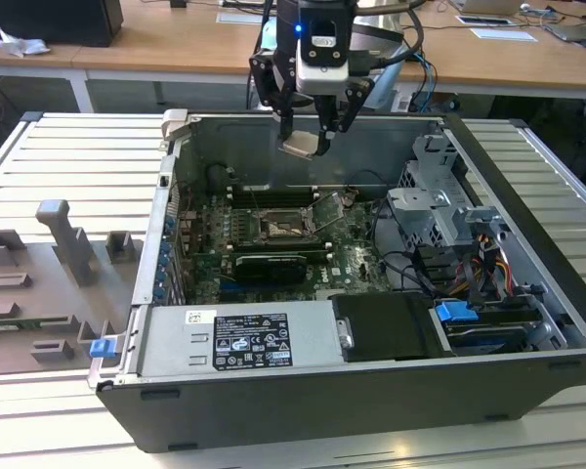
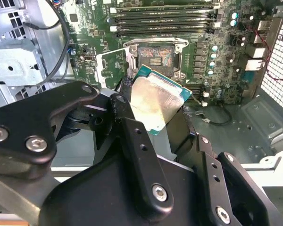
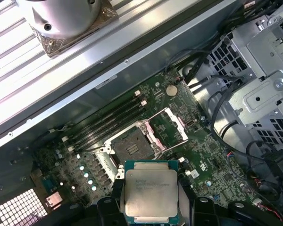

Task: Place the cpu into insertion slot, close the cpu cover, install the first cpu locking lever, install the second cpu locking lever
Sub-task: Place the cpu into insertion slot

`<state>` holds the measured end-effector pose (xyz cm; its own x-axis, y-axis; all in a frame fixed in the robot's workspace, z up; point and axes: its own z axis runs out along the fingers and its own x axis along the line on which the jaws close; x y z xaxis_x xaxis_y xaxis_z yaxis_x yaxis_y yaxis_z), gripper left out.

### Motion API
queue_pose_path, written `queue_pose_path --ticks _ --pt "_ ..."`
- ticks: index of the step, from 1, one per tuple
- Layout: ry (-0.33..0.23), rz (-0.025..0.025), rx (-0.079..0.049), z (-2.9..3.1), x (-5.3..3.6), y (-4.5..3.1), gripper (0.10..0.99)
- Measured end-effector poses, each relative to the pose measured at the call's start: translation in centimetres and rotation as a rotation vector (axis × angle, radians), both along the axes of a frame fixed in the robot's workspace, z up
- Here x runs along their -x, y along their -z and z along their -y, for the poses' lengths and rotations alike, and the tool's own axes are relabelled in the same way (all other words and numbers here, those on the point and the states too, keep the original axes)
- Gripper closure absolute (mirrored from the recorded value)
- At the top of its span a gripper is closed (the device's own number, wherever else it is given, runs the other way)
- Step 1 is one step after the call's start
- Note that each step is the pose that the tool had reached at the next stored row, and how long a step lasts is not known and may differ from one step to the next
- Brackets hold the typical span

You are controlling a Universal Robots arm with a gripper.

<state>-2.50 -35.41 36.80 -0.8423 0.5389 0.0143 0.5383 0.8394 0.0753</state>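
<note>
The hand (image 1: 311,139) is gripping the cpu (image 1: 302,147) by two opposite edges. Its fingers (image 2: 132,136) are pressing in against the chip's sides, leaving the pale metal top and the green rim showing between them. It is holding the chip in the air above the insertion slot (image 1: 278,226), well apart from it.

The slot is lying open and bare on the green board (image 1: 356,259) inside the computer case (image 1: 166,244), which is resting on the ribbed desk (image 1: 59,147). The cpu cover (image 3: 170,123) is standing swung up on its hinge just beside the slot, so nothing is covering the socket. The long memory slots (image 3: 108,123) are running along another side of the slot, just beside it.

Judging by its look, the chip is going to handle as a light, thin, stiff plate. The smooth metal lid is likely to be slippery, and the contacts underneath, like the fine pins in the slot, are probably easy to damage. Taking it by the bare edges, as the hand is doing now, seems the right hold, because it is keeping the fingers off both faces. In the second wrist view the chip is sitting tilted relative to the slot, so it probably needs levelling and squaring to the slot's rim rather than any force.
</note>
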Motion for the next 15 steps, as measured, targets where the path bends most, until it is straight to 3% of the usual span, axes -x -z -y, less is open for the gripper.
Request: queue_pose_path --ticks 15 --pt "0.000 0.0001 0.000 0.00 0.00 0.47 0.549"
